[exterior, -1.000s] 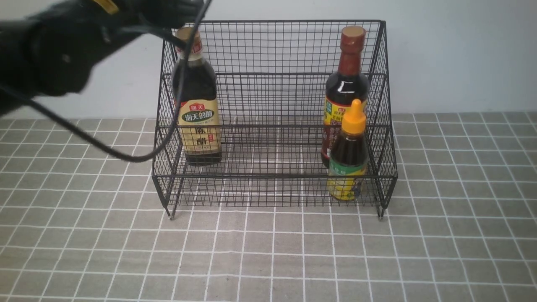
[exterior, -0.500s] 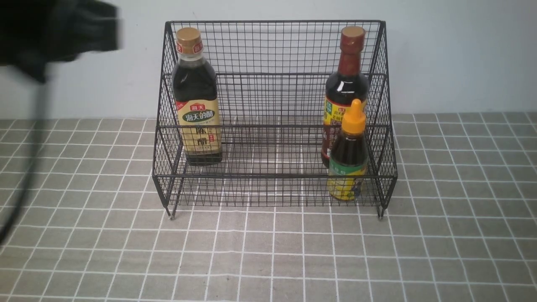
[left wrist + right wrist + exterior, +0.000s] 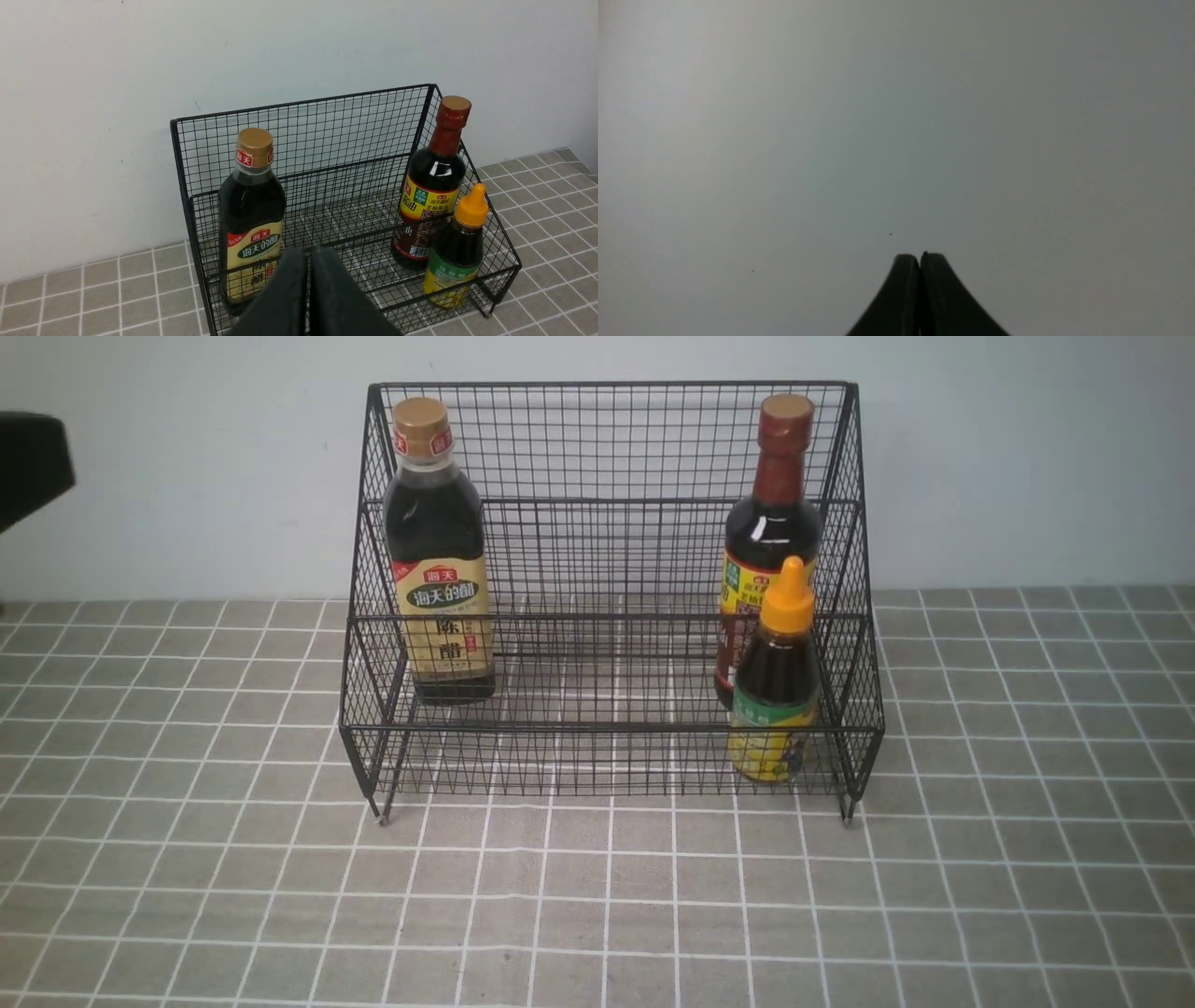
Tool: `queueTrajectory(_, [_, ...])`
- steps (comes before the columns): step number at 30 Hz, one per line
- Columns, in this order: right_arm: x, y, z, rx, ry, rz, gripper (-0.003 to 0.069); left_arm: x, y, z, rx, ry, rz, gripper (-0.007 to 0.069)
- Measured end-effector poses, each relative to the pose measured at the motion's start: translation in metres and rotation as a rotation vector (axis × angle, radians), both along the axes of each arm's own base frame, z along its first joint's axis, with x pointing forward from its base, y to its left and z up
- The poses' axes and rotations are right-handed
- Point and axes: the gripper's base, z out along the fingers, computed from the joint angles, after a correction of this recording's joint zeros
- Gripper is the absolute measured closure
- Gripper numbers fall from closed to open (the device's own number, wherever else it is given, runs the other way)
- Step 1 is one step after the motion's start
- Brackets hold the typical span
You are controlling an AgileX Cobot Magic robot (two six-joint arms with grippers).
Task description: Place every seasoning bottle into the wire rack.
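The black wire rack (image 3: 607,448) stands by the wall with all three bottles upright inside. The gold-capped bottle (image 3: 437,551) is on its left side. The brown-capped bottle (image 3: 769,523) is on its right side, with the short orange-nozzle bottle (image 3: 777,681) in front of it on the lower tier. In the left wrist view the rack (image 3: 327,121) and the three bottles (image 3: 252,205) (image 3: 437,177) (image 3: 460,247) show beyond my left gripper (image 3: 309,252), which is shut and empty, well back from the rack. My right gripper (image 3: 920,256) is shut and empty, facing a blank wall.
The table is covered by a grey tiled cloth (image 3: 597,896). A pale wall (image 3: 1027,457) rises right behind the rack. A dark piece of my left arm (image 3: 28,462) shows at the far left edge of the front view.
My left arm has pulled away from the gold-capped bottle to the left and almost out of the front view. Its cable is gone from in front of the rack. The bottles have not moved.
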Motion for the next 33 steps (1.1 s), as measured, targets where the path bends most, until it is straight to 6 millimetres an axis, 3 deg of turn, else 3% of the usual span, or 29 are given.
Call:
queueTrajectory(7, [0.0, 0.0, 0.0, 0.0, 0.0, 0.0, 0.067, -0.025, 0.012, -0.002, 0.062, -0.044, 0.029, 0.0631])
queueTrajectory(10, [0.0, 0.0, 0.0, 0.0, 0.0, 0.0, 0.067, -0.036, 0.019, -0.02, 0.081, -0.075, 0.073, 0.0631])
queueTrajectory(15, [0.0, 0.0, 0.0, 0.0, 0.0, 0.0, 0.067, -0.048, 0.03, -0.081, 0.075, -0.111, 0.185, 0.0631])
queueTrajectory(17, [0.0, 0.0, 0.0, 0.0, 0.0, 0.0, 0.067, -0.053, 0.035, -0.124, 0.072, -0.13, 0.244, 0.0631])
queueTrajectory(23, [0.0, 0.0, 0.0, 0.0, 0.0, 0.0, 0.067, -0.06, 0.038, -0.226, 0.078, -0.106, 0.29, 0.0631])
queueTrajectory(27, [0.0, 0.0, 0.0, 0.0, 0.0, 0.0, 0.067, -0.059, 0.038, -0.258, 0.092, -0.038, 0.288, 0.0631])
queueTrajectory(33, [0.0, 0.0, 0.0, 0.0, 0.0, 0.0, 0.067, -0.06, 0.038, -0.265, 0.107, 0.033, 0.282, 0.0631])
